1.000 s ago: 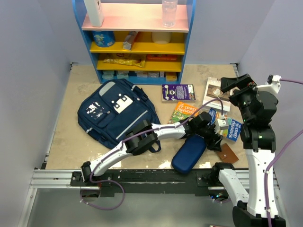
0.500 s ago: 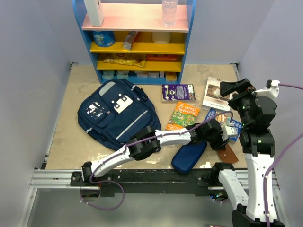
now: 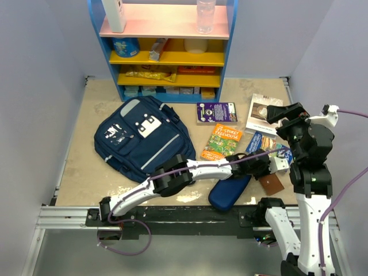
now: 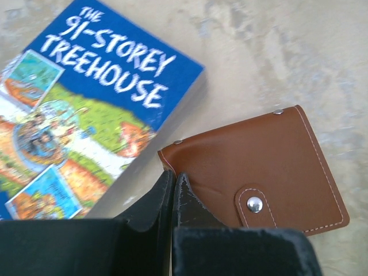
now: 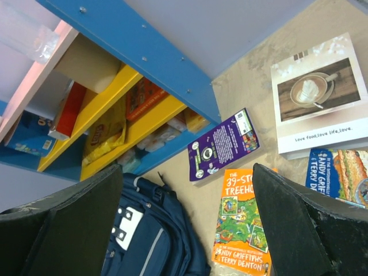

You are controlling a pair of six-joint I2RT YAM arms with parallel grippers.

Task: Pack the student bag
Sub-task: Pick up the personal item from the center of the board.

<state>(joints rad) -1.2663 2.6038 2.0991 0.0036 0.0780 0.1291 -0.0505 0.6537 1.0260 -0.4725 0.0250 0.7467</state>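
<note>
I'm seeing the left gripper (image 4: pixel 173 179) pressing its fingers together on nothing, tips at the brown wallet (image 4: pixel 270 167) edge. The right gripper (image 5: pixel 188 169) is hanging wide open, empty.

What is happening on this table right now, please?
The left arm reaches across the table, and the left hand is closed, its tips at the edge of a brown wallet that lies beside a blue Treehouse book. I cannot tell whether it grips the wallet. The right hand is open, holds nothing, and hangs raised above the table. The student bag lies flat, away from both hands; nothing is being put into it yet.
</note>
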